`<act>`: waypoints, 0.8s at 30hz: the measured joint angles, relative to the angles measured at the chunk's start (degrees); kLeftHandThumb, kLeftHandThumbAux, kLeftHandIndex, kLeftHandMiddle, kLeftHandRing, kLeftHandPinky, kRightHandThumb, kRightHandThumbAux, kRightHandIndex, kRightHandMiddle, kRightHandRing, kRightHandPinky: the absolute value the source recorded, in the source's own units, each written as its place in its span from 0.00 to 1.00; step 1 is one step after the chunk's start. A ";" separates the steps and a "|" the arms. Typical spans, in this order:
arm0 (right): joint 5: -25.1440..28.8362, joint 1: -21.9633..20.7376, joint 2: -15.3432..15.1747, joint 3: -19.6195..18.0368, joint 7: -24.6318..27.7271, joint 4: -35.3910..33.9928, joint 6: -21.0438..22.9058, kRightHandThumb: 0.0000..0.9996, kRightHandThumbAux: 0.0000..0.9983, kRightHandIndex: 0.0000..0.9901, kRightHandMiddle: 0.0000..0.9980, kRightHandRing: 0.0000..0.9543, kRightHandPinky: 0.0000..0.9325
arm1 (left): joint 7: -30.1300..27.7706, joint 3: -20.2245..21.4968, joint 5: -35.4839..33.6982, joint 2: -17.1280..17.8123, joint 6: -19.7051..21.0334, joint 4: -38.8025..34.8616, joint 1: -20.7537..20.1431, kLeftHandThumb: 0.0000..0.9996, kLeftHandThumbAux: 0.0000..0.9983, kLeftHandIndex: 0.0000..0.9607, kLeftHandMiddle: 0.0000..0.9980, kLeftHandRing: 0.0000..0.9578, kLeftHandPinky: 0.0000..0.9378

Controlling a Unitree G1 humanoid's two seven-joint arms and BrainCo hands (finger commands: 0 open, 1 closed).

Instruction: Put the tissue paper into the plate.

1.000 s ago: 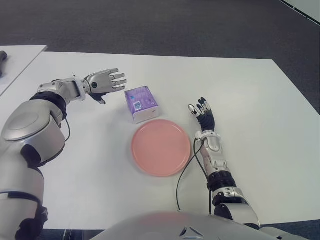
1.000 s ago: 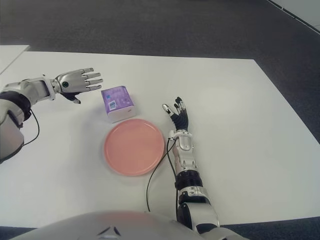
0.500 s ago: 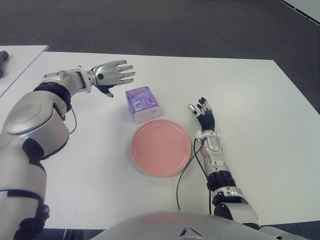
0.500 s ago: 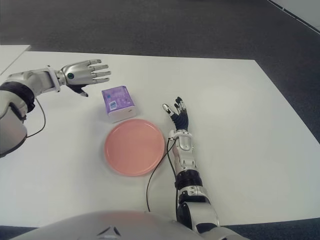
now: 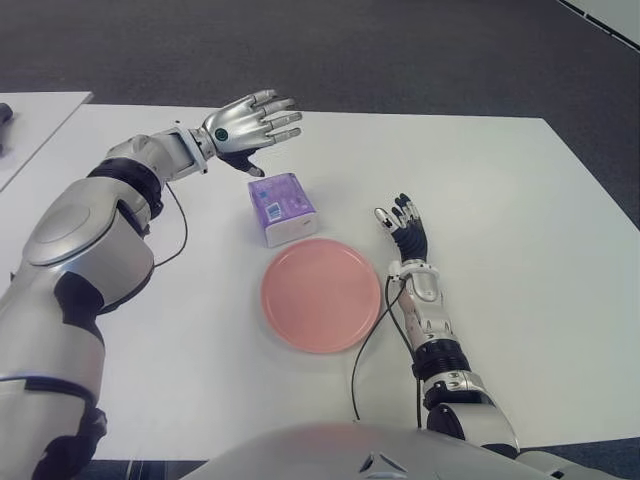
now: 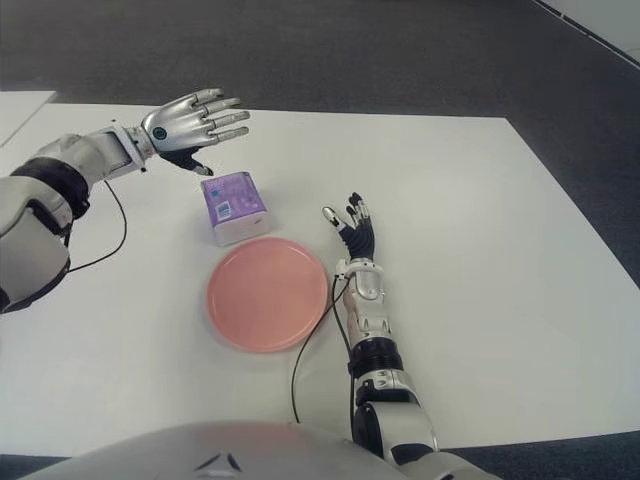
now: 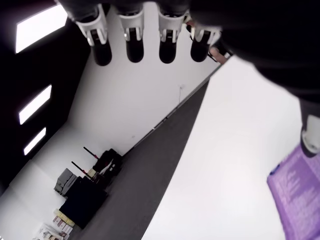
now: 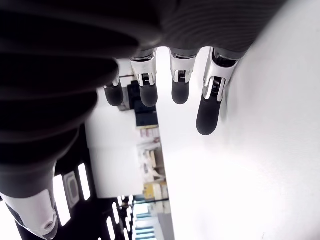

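bare table [image 5: 500, 190] around tissue pack [image 5: 283, 207] (plate [image 5: 321, 295] adjacent)

Evenly, brightly lit from overhead; faint soft shadows on the white table [image 5: 520, 200]. Wrist views blurred up close, wide-angle warped.

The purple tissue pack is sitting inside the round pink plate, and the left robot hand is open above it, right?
Not quite. The purple tissue pack sits on the white table just beyond the round pink plate, touching its far rim at most, as the left eye view shows. The left robot hand is indeed open, just beyond the pack.
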 measured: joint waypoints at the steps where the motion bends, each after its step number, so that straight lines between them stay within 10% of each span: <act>1: 0.00 0.00 0.01 0.00 0.00 0.01 -0.01 0.20 0.66 0.00 0.00 0.00 0.01 | 0.00 0.29 -0.51 -0.02 -0.24 -0.19 0.36 0.11 0.43 0.00 0.00 0.00 0.00; 24: 0.03 -0.01 -0.08 -0.04 0.01 0.13 -0.20 0.20 0.66 0.00 0.00 0.00 0.01 | -1.12 2.26 -3.16 -1.92 -3.33 -0.54 5.89 0.10 0.44 0.00 0.00 0.00 0.00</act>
